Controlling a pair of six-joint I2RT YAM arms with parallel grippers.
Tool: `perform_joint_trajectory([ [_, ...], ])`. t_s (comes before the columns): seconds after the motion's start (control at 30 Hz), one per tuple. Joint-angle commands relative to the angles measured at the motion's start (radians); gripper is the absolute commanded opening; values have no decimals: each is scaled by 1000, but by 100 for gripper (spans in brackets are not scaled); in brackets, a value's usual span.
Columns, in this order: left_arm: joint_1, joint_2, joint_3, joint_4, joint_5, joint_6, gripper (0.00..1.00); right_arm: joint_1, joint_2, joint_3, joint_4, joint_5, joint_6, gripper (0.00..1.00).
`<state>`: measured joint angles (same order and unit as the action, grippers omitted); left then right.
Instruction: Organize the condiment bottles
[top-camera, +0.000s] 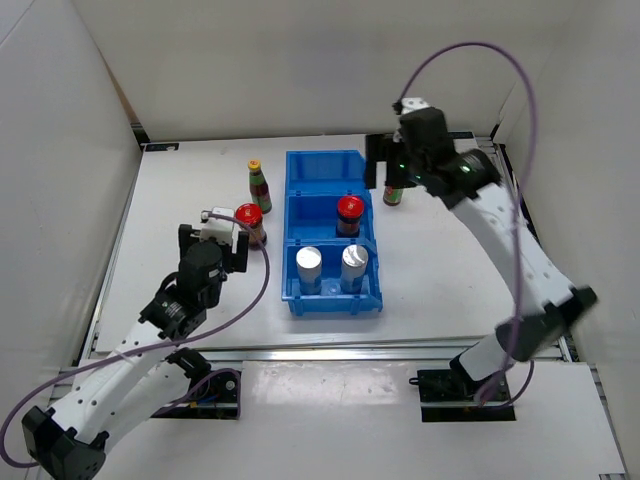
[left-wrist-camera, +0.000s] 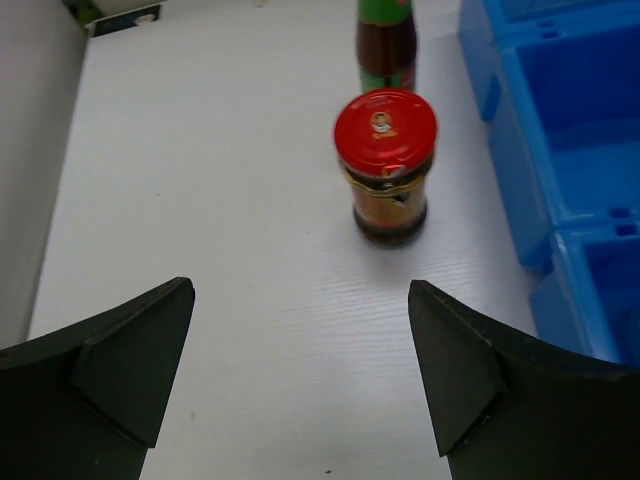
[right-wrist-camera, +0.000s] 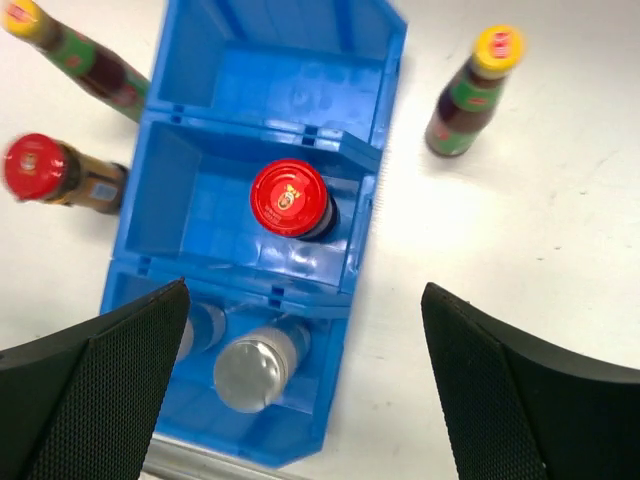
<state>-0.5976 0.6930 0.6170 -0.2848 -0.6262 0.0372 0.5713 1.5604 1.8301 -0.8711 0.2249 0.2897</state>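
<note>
White worktop (top-camera: 440, 270), walled on three sides. Lengthwise at its middle, blue three-compartment plastic bin (top-camera: 322, 170).

Left hand (left-wrist-camera: 300, 300): well above the worktop, spread open, gripping nothing, aimed at the dark red-lidded jar on the worktop (left-wrist-camera: 385, 165). Bare worktop beside that jar, up to the bin wall.

Right hand (right-wrist-camera: 303, 295): open too, gripping nothing, hovering high over the bin.

- **Near compartment:** first white silver-topped cylinder (top-camera: 309, 265) beside second white silver-topped cylinder (top-camera: 354, 262).
- **Middle compartment:** second dark red-lidded jar (top-camera: 349, 212).
- **Left of the bin:** slim dark yellow-capped bottle (top-camera: 259, 184).
- **Right of the bin:** its twin bottle (right-wrist-camera: 470, 95), well apart from the bin.

All upright, long axes vertical. Red-green labels, a round emblem on each red lid. No writing legible.
</note>
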Motion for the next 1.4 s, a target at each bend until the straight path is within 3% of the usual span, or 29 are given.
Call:
perform_joint_trajectory([
  [0.0, 2, 45, 73, -36, 167, -68, 99, -5, -161, -104, -28, 37, -24, 100],
  [0.1, 24, 118, 160, -36, 299, -140, 99, -5, -267, -190, -28, 37, -15, 100],
  [0.3, 70, 290, 269, -24, 341, -178, 99, -5, -330, -204, -89, 77, 29, 100],
  [0.63, 317, 667, 434, -22, 513, -238, 99, -5, -388, -213, -98, 77, 48, 100],
  [0.87, 329, 859, 559, -23, 554, -257, 99, -5, -379, -189, -123, 57, -12, 100],
  [1.13, 329, 936, 606, -33, 589, -300, 99, -5, -329, -179, -123, 57, -57, 100],
  [1.37, 309, 915, 526, -33, 531, -300, 99, -5, -338, -236, -114, 48, -32, 100],
])
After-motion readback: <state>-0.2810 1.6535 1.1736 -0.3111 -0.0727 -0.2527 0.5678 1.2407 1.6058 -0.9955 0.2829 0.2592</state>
